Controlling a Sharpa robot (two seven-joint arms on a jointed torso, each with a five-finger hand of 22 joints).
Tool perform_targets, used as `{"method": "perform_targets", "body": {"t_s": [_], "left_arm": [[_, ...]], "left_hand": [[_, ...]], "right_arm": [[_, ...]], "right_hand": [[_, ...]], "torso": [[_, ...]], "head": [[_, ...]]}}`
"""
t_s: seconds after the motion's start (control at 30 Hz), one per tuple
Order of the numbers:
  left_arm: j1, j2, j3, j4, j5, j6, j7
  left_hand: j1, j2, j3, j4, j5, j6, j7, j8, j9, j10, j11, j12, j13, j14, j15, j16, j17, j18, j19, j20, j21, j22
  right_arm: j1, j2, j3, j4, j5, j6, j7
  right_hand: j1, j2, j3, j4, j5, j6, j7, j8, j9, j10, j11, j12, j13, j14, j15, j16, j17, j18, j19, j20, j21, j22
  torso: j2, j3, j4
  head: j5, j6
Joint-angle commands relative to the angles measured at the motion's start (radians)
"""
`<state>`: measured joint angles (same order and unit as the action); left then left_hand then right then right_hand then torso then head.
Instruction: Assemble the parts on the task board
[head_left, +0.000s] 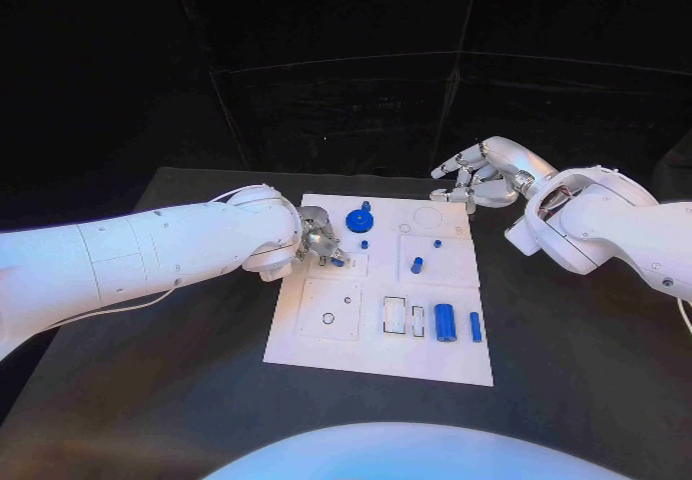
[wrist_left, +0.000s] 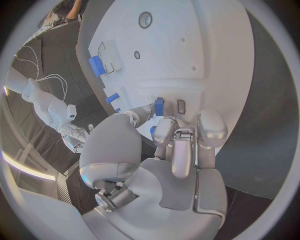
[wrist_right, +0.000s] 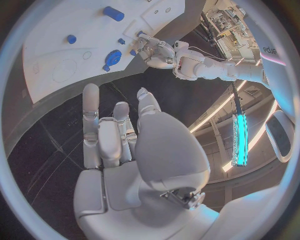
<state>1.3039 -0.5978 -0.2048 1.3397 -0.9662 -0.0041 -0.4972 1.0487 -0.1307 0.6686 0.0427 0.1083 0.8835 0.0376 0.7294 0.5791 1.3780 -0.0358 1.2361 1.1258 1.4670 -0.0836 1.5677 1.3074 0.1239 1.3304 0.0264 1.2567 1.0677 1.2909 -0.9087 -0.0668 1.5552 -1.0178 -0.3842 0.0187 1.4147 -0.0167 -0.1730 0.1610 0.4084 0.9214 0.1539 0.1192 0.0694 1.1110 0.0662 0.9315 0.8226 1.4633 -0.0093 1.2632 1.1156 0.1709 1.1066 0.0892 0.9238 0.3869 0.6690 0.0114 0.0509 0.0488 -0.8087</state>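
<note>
Pinching a small blue part (head_left: 336, 261) at the task board (head_left: 378, 352) left edge — left hand (head_left: 317, 243). Right hand (head_left: 483, 172) off-board, fingers partly curled, holding nothing.

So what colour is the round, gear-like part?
Blue; the gear-like part shows best in the head view.

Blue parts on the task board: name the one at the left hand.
The small blue part at the left hand's fingertips, near the board's left edge; the others lie apart from it.

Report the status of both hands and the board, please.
Left hand pinching a small blue part over the task board. Right hand partly open, off the board's far corner, holding nothing. Nothing in the way.
</note>
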Motion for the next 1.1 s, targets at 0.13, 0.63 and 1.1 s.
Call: {"method": "perform_targets", "body": {"t_s": [0.13,0.63,1.1], "left_arm": [[-0.001,0.013,-0.001,-0.009,-0.006,0.023,-0.006],[0.001,0.031,-0.001,-0.035,-0.006,0.034,-0.007],[0.002,0.037,0.0,-0.052,-0.006,0.028,-0.007]], "left_hand": [[-0.049,0.003,0.003,-0.018,0.003,0.027,-0.011,-0.003,-0.009,0.004,-0.006,0.007,-0.001,0.104,-0.01,0.003,0.263,-0.019,0.004,-0.005,0.0,0.003],[-0.093,0.01,-0.04,0.01,0.004,0.05,-0.016,-0.01,-0.021,0.008,-0.009,0.012,0.005,0.104,-0.013,0.003,0.263,-0.021,0.009,-0.009,0.003,0.011],[-0.152,0.006,-0.124,0.052,0.0,0.084,-0.02,-0.013,-0.032,0.025,-0.013,0.029,0.025,0.104,-0.015,0.003,0.263,-0.026,0.023,-0.011,0.016,0.035]], "right_arm": [[0.002,0.001,0.001,0.002,0.0,-0.007,-0.005],[0.002,0.004,0.001,0.0,-0.001,-0.003,-0.029],[0.002,0.007,0.001,-0.003,-0.001,-0.002,-0.031]], "right_hand": [[0.014,0.001,-0.007,0.007,0.048,-0.009,-0.002,0.007,0.001,-0.001,-0.004,-0.007,-0.009,0.013,-0.008,-0.009,0.002,0.014,0.014,-0.001,-0.012,-0.006],[0.021,0.002,-0.008,0.011,0.069,-0.01,-0.002,0.01,0.001,0.001,-0.005,-0.007,-0.014,0.015,-0.009,-0.013,0.001,0.014,0.018,-0.002,-0.017,-0.009],[0.018,0.001,-0.01,0.016,0.074,-0.01,-0.002,0.011,0.001,-0.001,-0.005,-0.009,-0.018,0.014,-0.009,-0.017,-0.002,0.014,0.019,-0.002,-0.018,-0.01]], "torso": [[0.0,0.0,-0.0015],[-0.002,0.0,0.0007],[0.001,0.0002,0.0004]], "head": [[0.001,0.0],[-0.008,-0.004],[-0.01,-0.004]]}}
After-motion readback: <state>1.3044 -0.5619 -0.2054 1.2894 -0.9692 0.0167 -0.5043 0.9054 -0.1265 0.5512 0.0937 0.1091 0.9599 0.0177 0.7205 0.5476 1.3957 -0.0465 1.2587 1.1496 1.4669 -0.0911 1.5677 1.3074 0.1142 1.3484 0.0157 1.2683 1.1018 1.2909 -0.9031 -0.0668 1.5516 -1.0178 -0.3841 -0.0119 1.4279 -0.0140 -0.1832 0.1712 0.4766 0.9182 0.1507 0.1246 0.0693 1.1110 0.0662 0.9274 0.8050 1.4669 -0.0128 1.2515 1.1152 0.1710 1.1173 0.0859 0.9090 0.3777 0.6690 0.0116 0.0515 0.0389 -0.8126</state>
